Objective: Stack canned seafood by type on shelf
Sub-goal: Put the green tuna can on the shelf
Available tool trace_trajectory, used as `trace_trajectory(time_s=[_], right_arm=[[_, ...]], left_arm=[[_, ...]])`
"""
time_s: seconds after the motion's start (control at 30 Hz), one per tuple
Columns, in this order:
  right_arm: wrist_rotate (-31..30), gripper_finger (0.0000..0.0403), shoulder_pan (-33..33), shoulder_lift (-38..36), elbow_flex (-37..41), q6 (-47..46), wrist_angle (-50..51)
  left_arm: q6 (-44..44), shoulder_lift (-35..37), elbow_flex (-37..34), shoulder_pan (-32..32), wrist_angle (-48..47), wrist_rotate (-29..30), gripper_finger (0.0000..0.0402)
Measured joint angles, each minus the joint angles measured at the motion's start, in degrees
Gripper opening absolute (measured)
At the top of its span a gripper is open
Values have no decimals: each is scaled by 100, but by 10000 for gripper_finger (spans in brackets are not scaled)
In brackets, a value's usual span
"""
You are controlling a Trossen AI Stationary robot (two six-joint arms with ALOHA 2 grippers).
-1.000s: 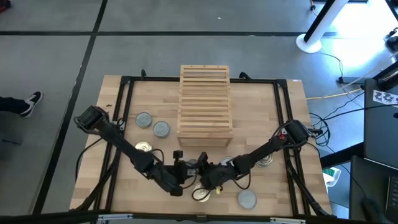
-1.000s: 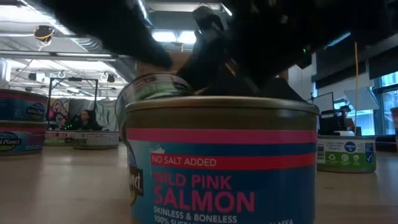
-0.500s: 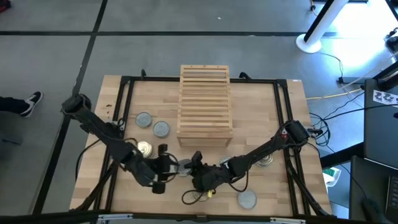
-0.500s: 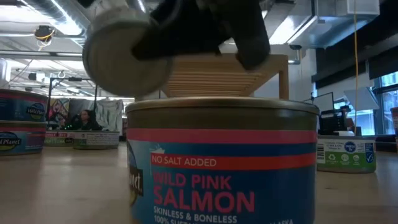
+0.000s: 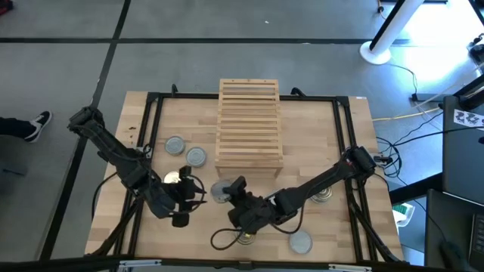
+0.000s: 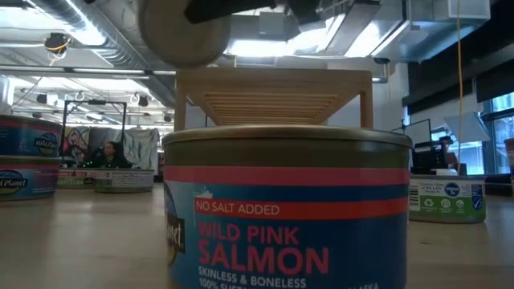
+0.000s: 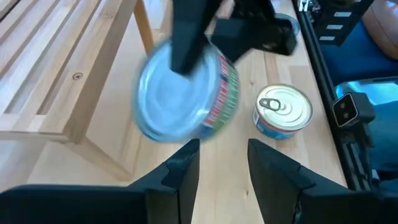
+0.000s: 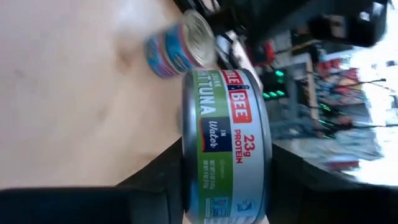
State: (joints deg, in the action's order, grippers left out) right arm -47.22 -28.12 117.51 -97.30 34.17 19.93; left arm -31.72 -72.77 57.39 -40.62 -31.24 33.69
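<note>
Right pincer (image 5: 227, 190) pinching a grey-topped tuna tin (image 5: 221, 191), lifted off the counter (image 5: 318, 136), lower centre of the high view, just below the shelf (image 5: 249, 125). Left pincer (image 5: 189, 193) spread, empty, left of it.

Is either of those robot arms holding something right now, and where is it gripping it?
The right end effector holds a tuna can across its rim, lifted off the table. The left end effector holds nothing.
</note>
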Motion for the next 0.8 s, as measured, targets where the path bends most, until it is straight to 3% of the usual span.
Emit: trace_trajectory(time_s=[0.23, 0.37, 0.8], right_arm=[[-416, 142, 4, -2, -467, 407, 761], [-508, 160, 54, -2, -669, 527, 975], [-845, 147, 726, -4, -1265, 971, 1689]], left_arm=[[34, 0, 0, 4, 10, 2, 130], [36, 0, 0, 4, 11, 2, 130], [29, -2, 0, 4, 13, 2, 130]])
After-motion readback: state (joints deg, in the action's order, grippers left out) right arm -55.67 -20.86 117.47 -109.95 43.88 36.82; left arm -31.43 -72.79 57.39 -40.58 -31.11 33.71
